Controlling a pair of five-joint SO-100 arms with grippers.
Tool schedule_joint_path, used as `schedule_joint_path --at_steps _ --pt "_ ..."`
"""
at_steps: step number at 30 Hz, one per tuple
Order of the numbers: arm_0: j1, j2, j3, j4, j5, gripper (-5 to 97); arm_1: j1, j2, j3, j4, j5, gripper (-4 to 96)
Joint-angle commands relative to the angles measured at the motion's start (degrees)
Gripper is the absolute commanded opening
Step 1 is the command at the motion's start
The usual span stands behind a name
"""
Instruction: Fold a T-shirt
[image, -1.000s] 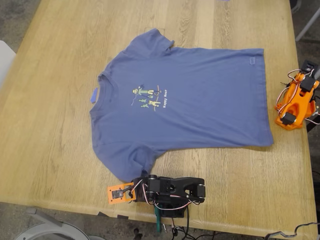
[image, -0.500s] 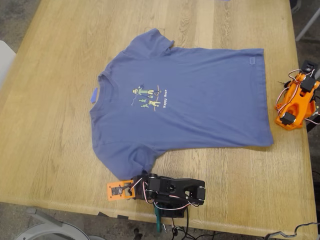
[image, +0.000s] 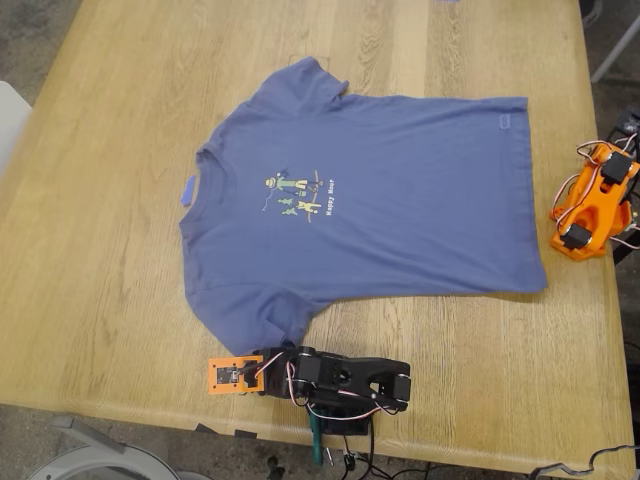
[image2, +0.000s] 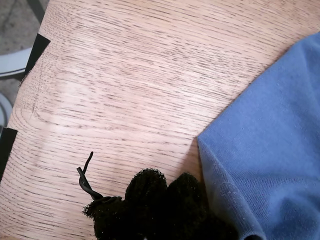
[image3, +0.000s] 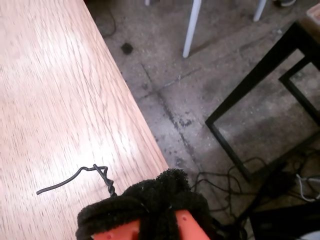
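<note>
T-shirt (image: 370, 195) flat on surface (image: 110, 250). First end effector (image2: 167, 192) closed, empty, just beside sleeve hem. Second end effector (image3: 165, 200) closed at surface's edge.

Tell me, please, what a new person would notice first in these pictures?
The blue-purple T-shirt lies flat and unfolded across the middle of the wooden table, its small cartoon print facing up. A black arm lies at the table's near edge, my first gripper beside a sleeve corner. An orange arm waits at the exterior view's right.

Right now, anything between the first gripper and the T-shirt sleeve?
Only bare wooden table. In the first wrist view my first gripper sits just short of the T-shirt sleeve edge.
</note>
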Motion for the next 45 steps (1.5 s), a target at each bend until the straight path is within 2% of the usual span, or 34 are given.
schedule_joint_path --at_steps 1,6,11,16,20,26,30,37,41,45 --pt "0.3 6.2 -0.9 -1.1 1.3 0 4.6 0.5 4.0 -2.3 0.2 0.2" --pt "1.2 6.2 -0.9 -2.2 3.3 0 3.9 0.5 4.0 -5.9 1.0 6.0" --pt "3.7 6.2 -0.9 -4.0 4.6 0 2.6 0.5 4.0 -8.1 2.2 4.0" --pt "5.2 6.2 -0.9 -5.1 4.3 1 0.0 0.5 4.0 -12.0 1.8 14.7" --pt "5.9 6.3 -0.9 -9.6 3.6 17 -2.4 0.5 4.0 -12.7 2.9 25.1" --pt "12.7 6.3 -0.9 -21.5 3.1 54 -5.4 0.5 2.8 -16.7 6.1 38.4" --pt "20.4 6.3 -0.9 -27.5 1.2 66 -6.9 0.5 1.8 -18.8 7.9 44.2" --pt "27.2 6.2 -4.6 -25.3 1.3 73 -15.2 0.5 -6.8 -14.9 9.8 48.0" --pt "28.7 5.0 -11.1 -17.1 1.1 73 -22.0 0.4 -15.6 -4.7 9.3 48.2" --pt "28.8 -3.4 -20.4 -13.0 1.6 72 -30.8 0.1 -25.3 6.2 7.7 48.2"
